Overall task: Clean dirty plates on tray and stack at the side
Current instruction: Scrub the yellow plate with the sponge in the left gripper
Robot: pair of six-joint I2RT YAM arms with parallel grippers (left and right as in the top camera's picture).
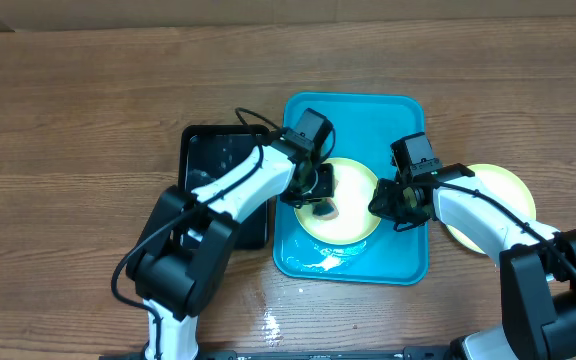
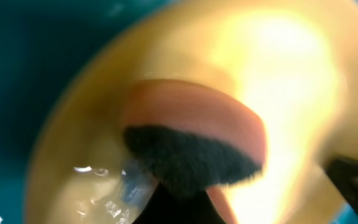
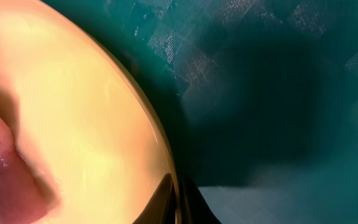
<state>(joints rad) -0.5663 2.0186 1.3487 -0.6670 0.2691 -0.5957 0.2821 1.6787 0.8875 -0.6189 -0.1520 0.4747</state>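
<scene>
- A wooden table (image 1: 68, 120) is seen from above, with two robot arms reaching in from the near edge.
- Far left, a black tray (image 1: 213, 160) sits just beside the blue tray. The left arm crosses it and only glints show on its floor, so what it holds cannot be told.
- The left claw (image 1: 318, 200) is down over the middle of a plate, clamped on a sponge (image 2: 197, 124). The sponge is pinkish, and its dark scrubbing face is turned up, with the pink side against the plate, apparently to rub the dirt off.
- That plate (image 1: 353, 228), pale with a yellow-green rim, lies inside the blue tray (image 1: 368, 125), probably so that the raised lip catches the wash water. Drops of water shine on the plate beside the sponge.
- A puddle (image 1: 318, 262) lies in the near left corner of the blue tray, and a few wet spots mark the table in front of it.
- The right claw (image 1: 388, 205) is at the plate's right edge. Its wrist view shows a dark finger (image 3: 194, 208) against the rim. The claw looks closed on the rim, most likely to stop the plate sliding while it is scrubbed.
- Far right, outside the blue tray, a side plate (image 1: 503, 185) rests on the table, partly under the right arm. This looks like the stacking spot. Whether it is one plate or several cannot be told.
</scene>
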